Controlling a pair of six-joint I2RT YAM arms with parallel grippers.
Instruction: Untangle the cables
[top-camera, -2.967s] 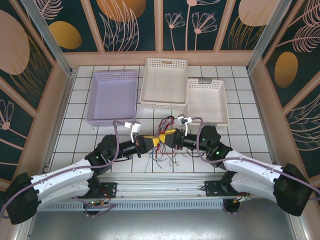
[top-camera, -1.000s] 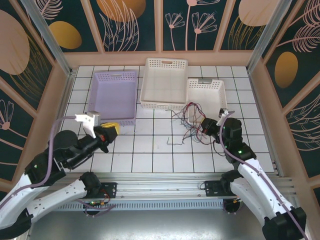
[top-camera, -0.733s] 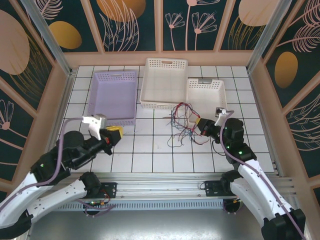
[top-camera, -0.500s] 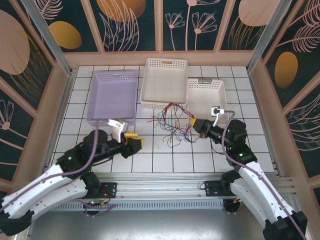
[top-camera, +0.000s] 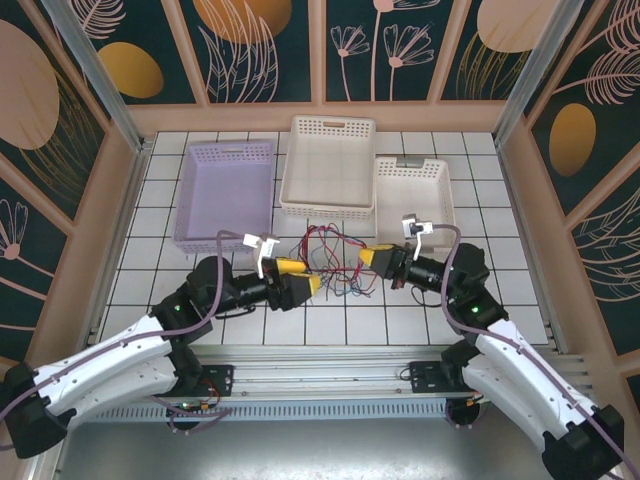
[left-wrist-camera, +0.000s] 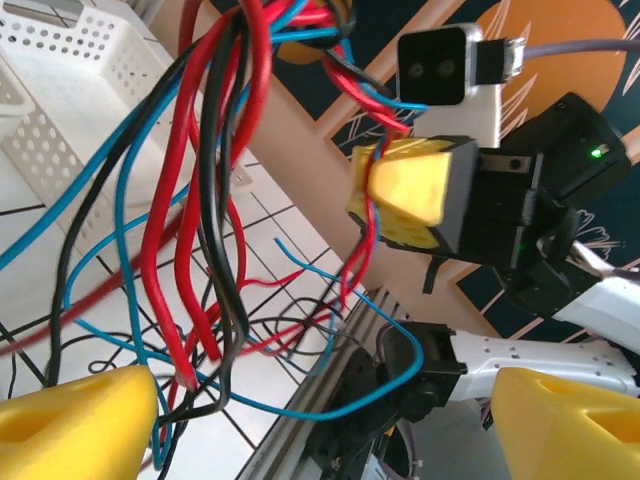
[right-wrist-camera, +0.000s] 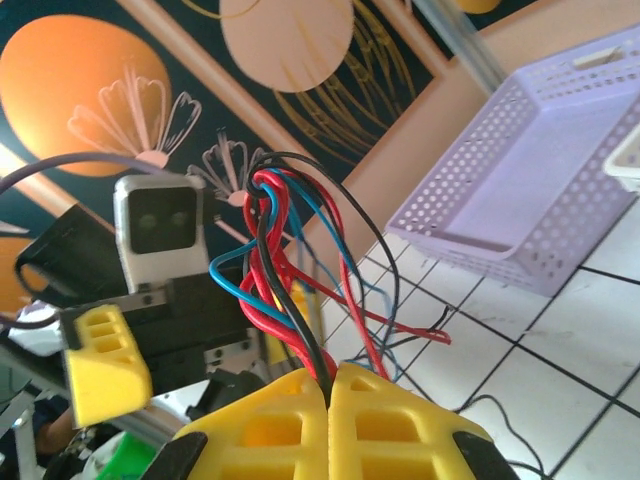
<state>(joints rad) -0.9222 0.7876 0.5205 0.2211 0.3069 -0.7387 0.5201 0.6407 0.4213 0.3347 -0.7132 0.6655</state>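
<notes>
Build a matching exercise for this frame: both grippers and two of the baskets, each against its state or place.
Things:
1. left gripper
2. right gripper
3. lilac basket
4. small white basket

State or place:
A. shut on the cables
B. at the back, on the right
C. open
D. at the back, on the left

Pairs: 1-C, 2-A, 3-D, 4-B

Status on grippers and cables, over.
Left gripper jaws open, facing the cables. Right gripper shut on them, strands dangling. No obstruction seen.
</notes>
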